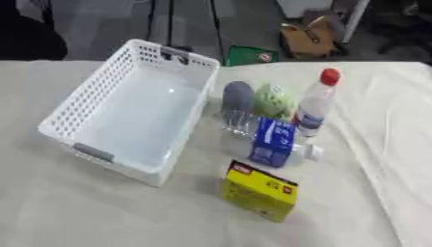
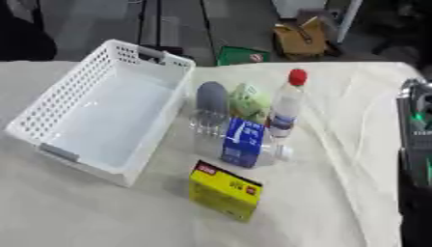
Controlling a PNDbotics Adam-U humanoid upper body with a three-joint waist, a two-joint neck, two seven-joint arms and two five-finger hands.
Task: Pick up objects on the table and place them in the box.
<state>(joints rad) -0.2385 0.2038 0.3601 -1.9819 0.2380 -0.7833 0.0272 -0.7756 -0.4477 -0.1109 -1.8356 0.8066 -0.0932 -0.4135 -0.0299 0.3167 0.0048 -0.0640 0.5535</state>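
A white mesh box [image 1: 127, 111] sits at the desk's [image 1: 101, 212] nine o'clock side, holding nothing. Just to its three o'clock cluster a grey rounded thing [image 1: 238, 95], a pale green ball-like thing [image 1: 274, 100], an upright clear bottle with a red cap [image 1: 316, 107] and a lying clear bottle with a blue label [image 1: 273, 142]. A yellow box [image 1: 259, 190] lies toward six o'clock of them. At the right eye view's three o'clock edge a dark robot part [image 2: 415, 140] shows; whether it is a hand, open or closed, cannot be told.
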